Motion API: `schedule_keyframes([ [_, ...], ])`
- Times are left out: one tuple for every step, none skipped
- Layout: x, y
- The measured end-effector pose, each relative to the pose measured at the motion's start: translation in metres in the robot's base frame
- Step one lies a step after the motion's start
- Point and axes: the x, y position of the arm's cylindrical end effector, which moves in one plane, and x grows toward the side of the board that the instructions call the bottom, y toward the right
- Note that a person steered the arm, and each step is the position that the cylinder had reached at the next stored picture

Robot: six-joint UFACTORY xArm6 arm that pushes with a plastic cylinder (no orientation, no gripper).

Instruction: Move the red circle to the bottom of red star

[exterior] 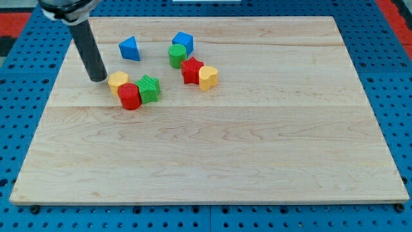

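The red circle (129, 96) is a short red cylinder left of the board's centre. It touches a yellow hexagonal block (118, 81) at its upper left and a green star (149, 88) at its right. The red star (191, 69) lies further right and slightly higher, touching a yellow heart (208, 77) on its right. My tip (98, 78) rests on the board just left of the yellow hexagonal block, up and left of the red circle.
A blue triangle (130, 48) lies above the red circle. A green cylinder (177, 55) and a blue cube (183, 42) sit just above and left of the red star. The wooden board (212, 148) lies on a blue pegboard.
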Motion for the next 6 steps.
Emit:
schedule_keyframes([
  [0.016, 0.019],
  [0.031, 0.059],
  [0.040, 0.085],
  [0.064, 0.062],
  [0.089, 0.075],
  [0.109, 0.097],
])
